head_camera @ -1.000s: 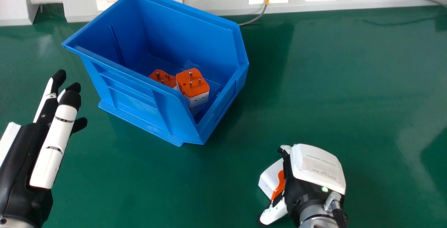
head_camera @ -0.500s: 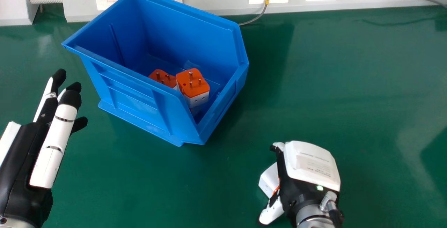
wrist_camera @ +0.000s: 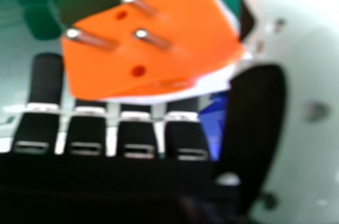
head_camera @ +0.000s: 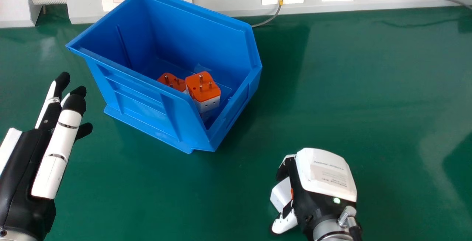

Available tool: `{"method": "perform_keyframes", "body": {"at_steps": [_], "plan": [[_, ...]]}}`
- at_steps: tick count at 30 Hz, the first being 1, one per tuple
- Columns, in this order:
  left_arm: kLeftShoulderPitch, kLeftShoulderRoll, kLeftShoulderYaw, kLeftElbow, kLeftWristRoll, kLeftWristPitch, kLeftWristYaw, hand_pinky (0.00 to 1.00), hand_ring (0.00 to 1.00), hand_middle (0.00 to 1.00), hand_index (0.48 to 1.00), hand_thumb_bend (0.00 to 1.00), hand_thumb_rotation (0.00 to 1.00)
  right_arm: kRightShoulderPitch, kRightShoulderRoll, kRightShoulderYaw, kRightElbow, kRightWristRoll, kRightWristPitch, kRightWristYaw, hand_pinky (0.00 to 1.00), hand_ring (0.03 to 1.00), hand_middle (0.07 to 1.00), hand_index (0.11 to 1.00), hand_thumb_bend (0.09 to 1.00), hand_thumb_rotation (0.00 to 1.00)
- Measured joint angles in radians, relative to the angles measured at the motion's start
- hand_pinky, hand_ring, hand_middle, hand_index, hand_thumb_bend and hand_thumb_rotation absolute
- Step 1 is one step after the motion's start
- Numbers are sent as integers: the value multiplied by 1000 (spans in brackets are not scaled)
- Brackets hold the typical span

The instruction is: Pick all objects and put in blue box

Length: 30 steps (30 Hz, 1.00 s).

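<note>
Green tabletop, adapter, pins in right hand view

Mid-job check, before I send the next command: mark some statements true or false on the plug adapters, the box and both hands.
1. At least two plug adapters are in the blue box. True.
2. Another plug adapter is between the right hand's thumb and fingers. True.
3. That other adapter is already inside the box. False: it is outside.
4. The left hand grips an adapter. False: it is open and holds nothing.
5. The metal pins of the boxed adapters point down. False: they point up.
</note>
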Motion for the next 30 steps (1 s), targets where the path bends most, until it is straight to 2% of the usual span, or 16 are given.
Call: {"method": "perform_keyframes", "body": {"at_steps": [11,15,23,30], "plan": [[0,0,2,-1,-2,9,0,895,959,968,1000,492,1000,-11,-30,-32,15,50,-69,-56,369,482,561,501,508,8],[-1,0,2,-4,-2,18,0,895,959,968,1000,492,1000,-12,-48,-39,19,56,-97,-74,365,482,555,494,506,6],[-3,0,9,-9,-7,18,0,895,959,968,1000,496,1000,-11,-62,-47,19,83,-133,-109,356,469,532,481,502,3],[-3,1,10,-9,-8,19,0,895,959,968,1000,501,1000,-5,-68,-60,17,101,-156,-129,346,457,528,481,499,1]]}}
